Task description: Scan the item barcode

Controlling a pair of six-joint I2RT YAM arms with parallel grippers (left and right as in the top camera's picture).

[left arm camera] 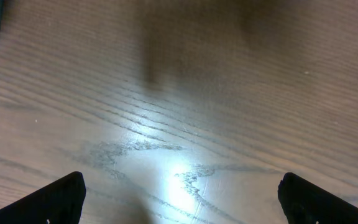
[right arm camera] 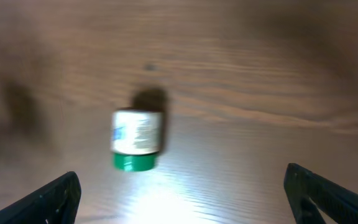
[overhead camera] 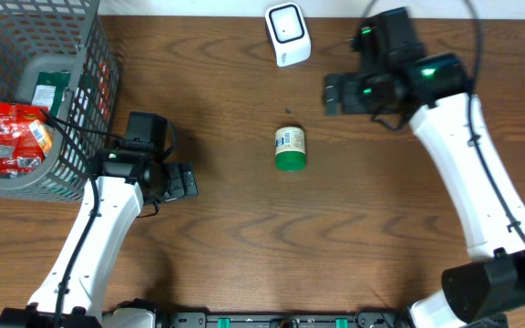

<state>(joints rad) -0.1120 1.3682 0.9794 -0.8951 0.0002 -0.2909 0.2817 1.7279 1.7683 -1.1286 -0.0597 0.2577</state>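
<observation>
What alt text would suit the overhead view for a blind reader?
A small green-capped bottle lies on its side on a wooden table, between two white robot arms whose left tool and right tool are open and empty. A white scanner stands at the far edge; a grey basket holding packets sits far left.

Mock shop checkout: barcode scanner [overhead camera: 287, 34], plastic basket [overhead camera: 87, 47], wooden table [overhead camera: 244, 246].
</observation>
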